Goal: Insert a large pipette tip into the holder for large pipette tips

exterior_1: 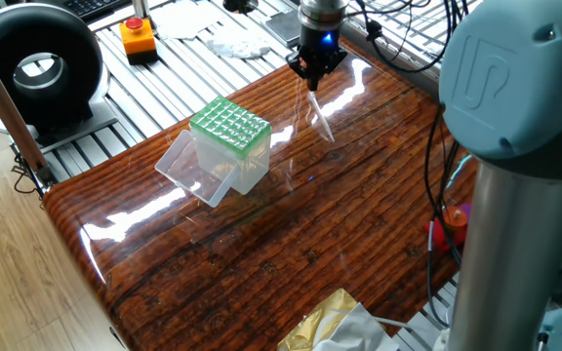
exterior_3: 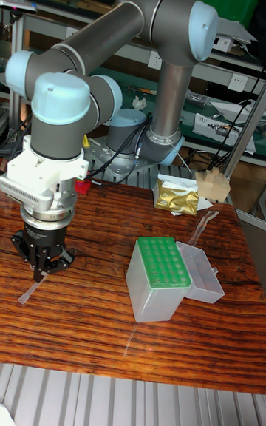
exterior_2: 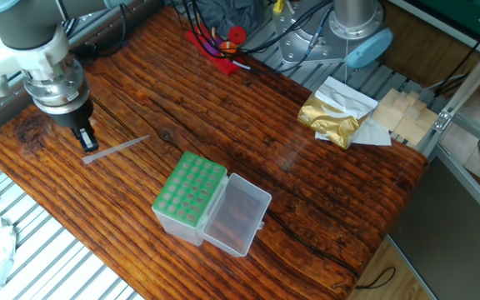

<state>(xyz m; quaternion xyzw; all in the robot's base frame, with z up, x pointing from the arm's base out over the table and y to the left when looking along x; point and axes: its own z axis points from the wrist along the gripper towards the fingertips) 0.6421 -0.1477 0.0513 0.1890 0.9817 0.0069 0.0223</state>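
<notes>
We see the gripper (exterior_2: 84, 137) poised over the near-corner region of the wooden table (exterior_2: 323, 192), directly above the thick end of the large pipette tip (exterior_2: 117, 150). In the other fixed view its dark fingers (exterior_2: 87, 140) hang above the tip's end; they do not touch it. The jaws stand close together, with only a narrow gap, but they clamp nothing.

The large pipette tip lies flat on the wood, apart from the holder for large pipette tips (exterior_2: 192, 197), with its thick end under the gripper. In one fixed view the tip (exterior_1: 320, 115) appears as a pale sliver below the gripper (exterior_1: 312, 80), partly lost in glare. In the tall fixed view the tip (exterior_3: 31, 291) slants out below the gripper (exterior_3: 41, 269).

The holder stands upright near the table's middle, its green grid (exterior_1: 229, 125) facing up and its clear hinged lid (exterior_2: 238, 215) lying open beside it. A gold foil packet (exterior_2: 333, 117) rests near the far table edge, well apart from the holder.
</notes>
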